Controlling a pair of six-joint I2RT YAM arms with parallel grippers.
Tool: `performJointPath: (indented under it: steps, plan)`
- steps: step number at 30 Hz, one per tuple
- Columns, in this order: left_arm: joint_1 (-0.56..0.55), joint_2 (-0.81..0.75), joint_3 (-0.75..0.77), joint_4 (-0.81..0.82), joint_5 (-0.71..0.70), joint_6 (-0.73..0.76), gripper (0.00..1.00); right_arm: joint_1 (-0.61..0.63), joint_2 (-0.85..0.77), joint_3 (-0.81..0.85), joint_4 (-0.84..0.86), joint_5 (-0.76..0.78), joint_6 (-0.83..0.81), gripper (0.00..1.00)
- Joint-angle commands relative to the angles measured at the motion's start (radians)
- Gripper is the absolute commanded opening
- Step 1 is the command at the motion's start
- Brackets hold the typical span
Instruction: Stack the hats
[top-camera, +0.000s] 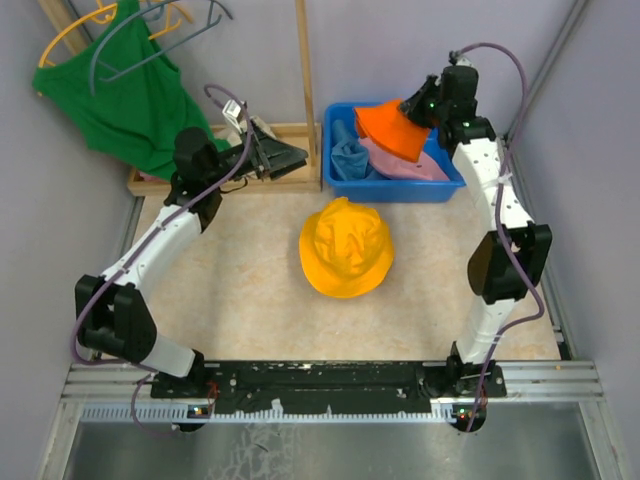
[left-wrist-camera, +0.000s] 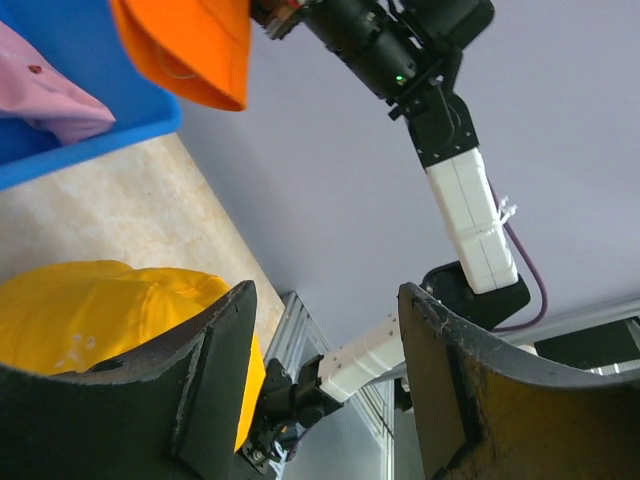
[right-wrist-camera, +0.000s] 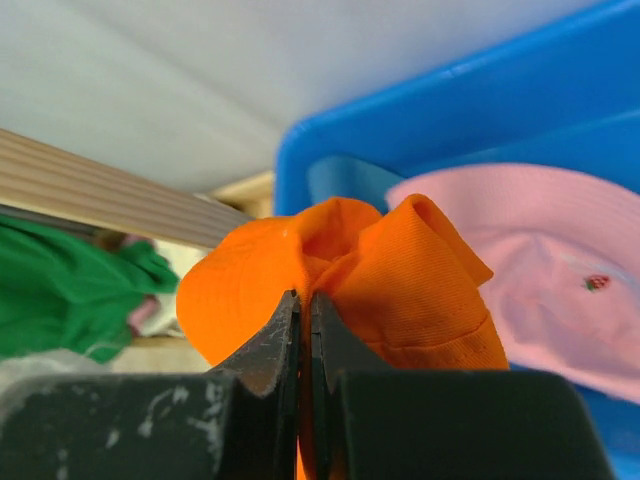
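Hat (right-wrist-camera: 420, 280), bright orange, in right hand (right-wrist-camera: 305, 305)

Four hats are counted in all; one yellow-orange hat (top-camera: 346, 248) is seen, one bright orange hat (top-camera: 392, 127), one pink hat (top-camera: 412, 163) and one light blue hat (top-camera: 349, 158); a single blue bin (top-camera: 395, 191) is found; one green tank top (top-camera: 130, 105) is noted; two robot arms are counted, the left arm (top-camera: 160, 235) and the right arm (top-camera: 503, 205).
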Motion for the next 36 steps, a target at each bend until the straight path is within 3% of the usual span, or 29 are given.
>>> performJointPath:
  steps: [1, 5, 8, 15, 16, 17, 18, 19, 22, 28, 33, 36]
  plan:
    - [0.004, 0.007, -0.014, 0.030, 0.003, -0.004, 0.65, 0.032, -0.053, -0.059, -0.022, 0.081, -0.150, 0.00]
    - [0.004, 0.003, -0.029, 0.012, 0.000, 0.031, 0.65, 0.069, -0.094, -0.183, 0.119, 0.244, -0.239, 0.00]
    - [0.004, 0.003, -0.037, 0.001, -0.001, 0.051, 0.65, 0.085, -0.074, -0.158, 0.169, 0.325, -0.306, 0.00]
    - [0.007, 0.028, -0.046, 0.031, -0.024, 0.063, 0.65, 0.245, 0.018, -0.090, 0.370, 0.641, -0.778, 0.00]
    - [0.007, 0.036, -0.043, 0.031, -0.024, 0.064, 0.65, 0.258, 0.032, -0.102, 0.379, 0.668, -0.810, 0.02]
    - [0.008, 0.042, -0.040, 0.031, -0.023, 0.064, 0.65, 0.270, 0.046, -0.105, 0.370, 0.682, -0.830, 0.16]
    - [0.009, 0.048, -0.036, 0.031, -0.020, 0.064, 0.65, 0.281, 0.053, -0.111, 0.352, 0.678, -0.832, 0.38]
    - [0.009, 0.053, -0.034, 0.029, -0.019, 0.068, 0.65, 0.288, 0.051, -0.125, 0.334, 0.653, -0.809, 0.49]
    - [0.013, 0.069, -0.033, 0.017, -0.016, 0.079, 0.65, 0.288, 0.019, -0.151, 0.273, 0.580, -0.709, 0.63]
    - [0.014, 0.104, -0.039, 0.044, -0.009, 0.059, 0.65, 0.204, -0.018, -0.112, 0.167, 0.390, -0.510, 0.66]
    - [0.014, 0.122, -0.047, 0.063, -0.001, 0.043, 0.65, 0.057, 0.100, 0.092, -0.041, 0.235, -0.323, 0.61]
    - [0.014, 0.124, -0.053, 0.063, -0.003, 0.043, 0.65, 0.013, 0.183, 0.229, -0.116, 0.192, -0.267, 0.67]
